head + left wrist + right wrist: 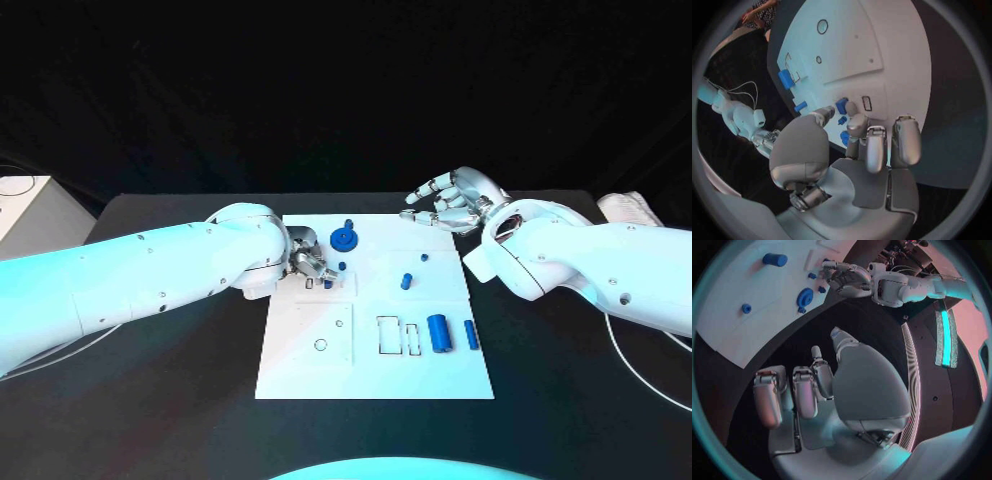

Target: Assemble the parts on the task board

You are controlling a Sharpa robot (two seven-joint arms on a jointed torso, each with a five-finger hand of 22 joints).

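The task board (372, 372) lies mid-table, small blue parts (451, 333) near its right edge. The left hand (307, 258) hovers over its left rim, fingers nearly closed, empty. The right hand (453, 202) hangs beyond the far right corner over bare black table (577, 400), fingers curled on nothing.

Black table (173, 400), black backdrop behind, white cabinet (32, 212) at its far-left corner.

Two smooth white arms with small dark screw holes each end in a silver hand (307, 255) with jointed metal fingers.
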